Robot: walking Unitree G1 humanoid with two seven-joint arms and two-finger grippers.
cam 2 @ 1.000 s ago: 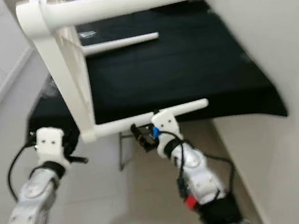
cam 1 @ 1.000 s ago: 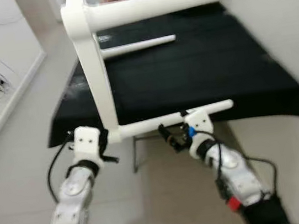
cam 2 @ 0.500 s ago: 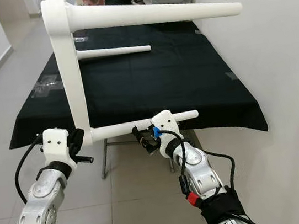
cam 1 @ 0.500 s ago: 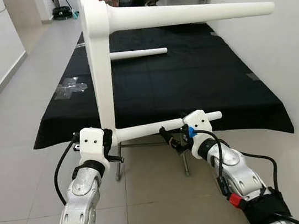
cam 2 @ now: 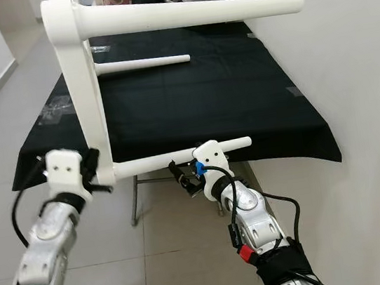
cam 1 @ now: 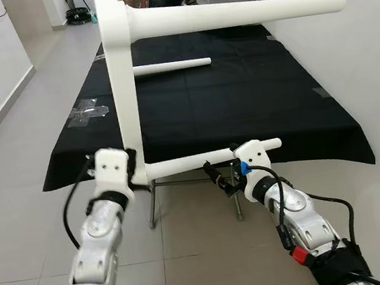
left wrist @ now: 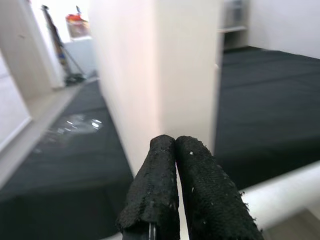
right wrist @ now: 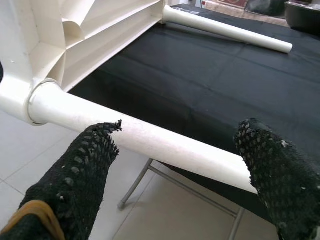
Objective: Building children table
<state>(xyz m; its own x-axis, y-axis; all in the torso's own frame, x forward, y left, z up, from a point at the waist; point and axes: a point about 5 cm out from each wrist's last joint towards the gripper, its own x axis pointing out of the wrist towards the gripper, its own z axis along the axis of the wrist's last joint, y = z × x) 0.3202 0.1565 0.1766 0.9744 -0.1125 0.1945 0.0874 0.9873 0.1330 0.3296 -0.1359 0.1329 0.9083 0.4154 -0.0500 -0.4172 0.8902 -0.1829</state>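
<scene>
Standing on edge, the white plastic children's table top [cam 1: 120, 81] is held upright at the near edge of the long table covered in black cloth [cam 1: 241, 100], with three round white legs [cam 1: 229, 16] pointing sideways. The left gripper [left wrist: 172, 190] is seen with its black fingers pressed together against the lower corner of the top, the left arm raised forward. The right gripper [right wrist: 177, 150] is spread wide, its fingers straddling the lowest leg [cam 2: 171, 159] without gripping it, the right arm bent upward.
</scene>
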